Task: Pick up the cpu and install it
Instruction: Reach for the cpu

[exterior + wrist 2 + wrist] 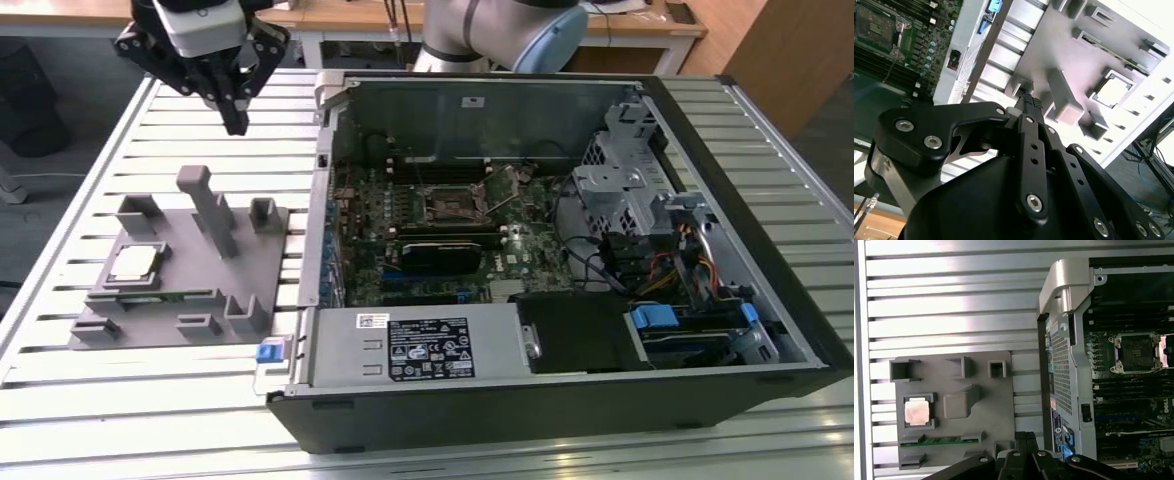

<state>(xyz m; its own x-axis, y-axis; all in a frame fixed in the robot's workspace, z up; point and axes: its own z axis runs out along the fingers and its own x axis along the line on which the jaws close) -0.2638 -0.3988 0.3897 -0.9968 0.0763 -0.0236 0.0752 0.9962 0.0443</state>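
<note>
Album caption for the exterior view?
Gripper hovers over the table; cpu sits in its grey fixture beside the open case.

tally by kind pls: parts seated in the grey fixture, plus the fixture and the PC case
cpu: 1
memory stick: 1
fixture: 1
PC case: 1
Total: 4

Black linkage tool (236,125) w/ silver screw heads (1034,202), white housing (200,25) above; silver-grey arm (467,30), lt-blue joint cap (554,42).
</note>
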